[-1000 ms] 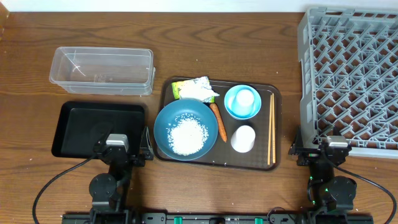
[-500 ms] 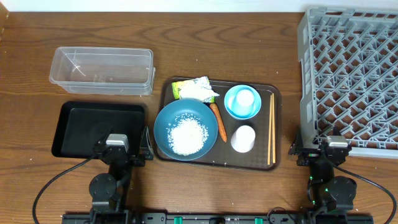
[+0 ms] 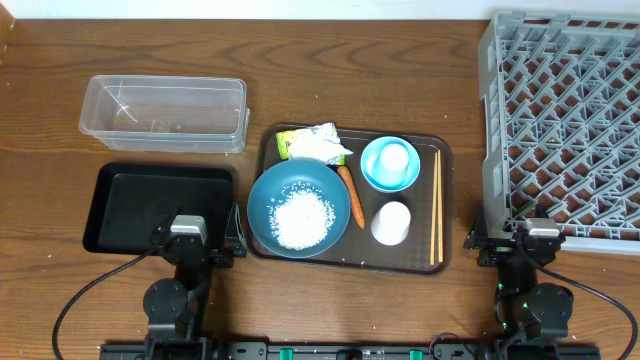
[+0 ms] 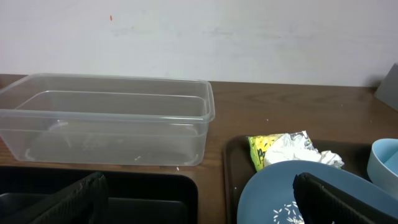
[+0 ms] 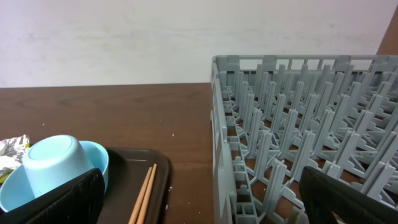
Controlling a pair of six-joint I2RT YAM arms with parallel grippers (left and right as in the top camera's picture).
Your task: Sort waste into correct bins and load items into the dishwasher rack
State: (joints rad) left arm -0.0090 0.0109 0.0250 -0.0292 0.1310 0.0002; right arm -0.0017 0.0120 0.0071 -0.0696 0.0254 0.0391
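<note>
While left gripper and right gripper gape empty, blue bowl of rice, carrot, wrapper, small bowl, white cup and chopsticks lie between them; rack ahead of the right, black tray and clear container ahead of the left.

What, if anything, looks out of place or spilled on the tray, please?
Nothing is spilled or damaged. The rice sits heaped inside the blue bowl; a crumpled wrapper and a carrot lie loose on the brown tray.
</note>
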